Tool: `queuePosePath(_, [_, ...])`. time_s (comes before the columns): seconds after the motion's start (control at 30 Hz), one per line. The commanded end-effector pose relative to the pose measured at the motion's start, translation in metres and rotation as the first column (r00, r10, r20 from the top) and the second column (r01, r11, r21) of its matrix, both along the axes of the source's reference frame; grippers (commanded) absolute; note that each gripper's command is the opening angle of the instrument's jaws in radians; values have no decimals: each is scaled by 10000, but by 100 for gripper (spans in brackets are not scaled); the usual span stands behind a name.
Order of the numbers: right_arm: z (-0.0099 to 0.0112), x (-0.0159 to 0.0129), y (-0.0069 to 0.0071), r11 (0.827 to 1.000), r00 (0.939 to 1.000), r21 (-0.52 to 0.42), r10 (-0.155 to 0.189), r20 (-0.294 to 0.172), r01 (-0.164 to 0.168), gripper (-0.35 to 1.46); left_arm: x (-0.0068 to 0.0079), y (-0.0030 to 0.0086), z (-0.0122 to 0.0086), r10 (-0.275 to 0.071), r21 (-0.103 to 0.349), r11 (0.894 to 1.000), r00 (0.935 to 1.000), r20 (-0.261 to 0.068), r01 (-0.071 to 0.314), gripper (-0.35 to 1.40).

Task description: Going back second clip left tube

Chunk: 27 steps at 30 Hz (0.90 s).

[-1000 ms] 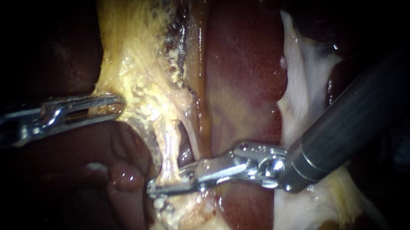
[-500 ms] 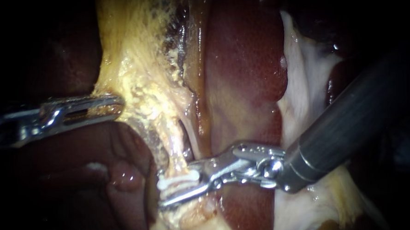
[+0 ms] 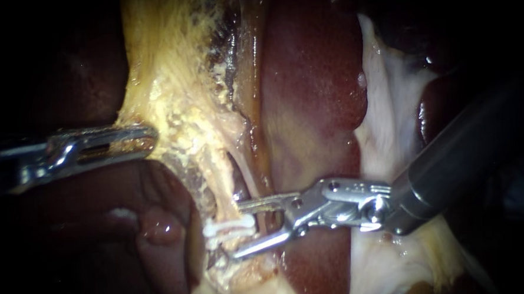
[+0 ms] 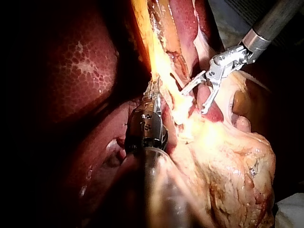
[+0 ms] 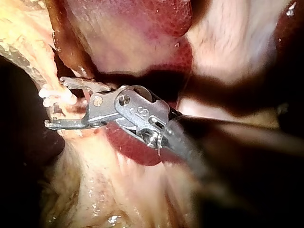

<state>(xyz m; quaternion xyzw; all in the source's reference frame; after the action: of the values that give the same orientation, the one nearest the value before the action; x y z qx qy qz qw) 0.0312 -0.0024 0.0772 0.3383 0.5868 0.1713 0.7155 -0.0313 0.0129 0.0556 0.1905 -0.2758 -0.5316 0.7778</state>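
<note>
Lower centre: tube (image 3: 219, 187) carries a white clip (image 3: 227, 227). The right instrument (image 3: 237, 230) is spread open around the clip's right end, closing off approach from the right. Liver (image 3: 312, 91) walls the centre. Left instrument (image 3: 150, 137) bars mid-left, clamped on yellow tissue (image 3: 170, 80). A narrow dark slot lies between tube and liver.

White clip (image 3: 229, 229) across L tube (image 3: 218, 187)

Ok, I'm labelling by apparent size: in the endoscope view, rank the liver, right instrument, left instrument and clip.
1. The liver, largest.
2. The right instrument, though its shaft's nearness to the camera may inflate it.
3. The left instrument, only partly in view.
4. The clip, smallest by far.
</note>
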Motion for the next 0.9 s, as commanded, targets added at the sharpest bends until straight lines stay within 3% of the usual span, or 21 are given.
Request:
queuePosePath(0.03, [-3, -5, 3, 10000, 10000, -95, 25, -5, -25, 60, 0, 0, 0, 12, 8, 10000, 10000, 8, -12, -35])
queuePosePath(0.3, [-42, -49, 31, 9933, 9997, -1147, 110, -199, -132, 60, 1, 0, 0, 15, 8, 10000, 10000, 9, -15, -35])
queuePosePath(0.57, [-82, -86, 66, 9682, 9972, -2415, 541, -510, -649, 60, -1, 0, 1, -19, -25, 10000, 10000, 50, 19, -35])
queuePosePath(0.9, [-87, -88, 69, 9576, 9967, -2805, 494, -647, -657, 60, -14, -4, 20, -55, -94, 9999, 9999, 107, 56, -35])
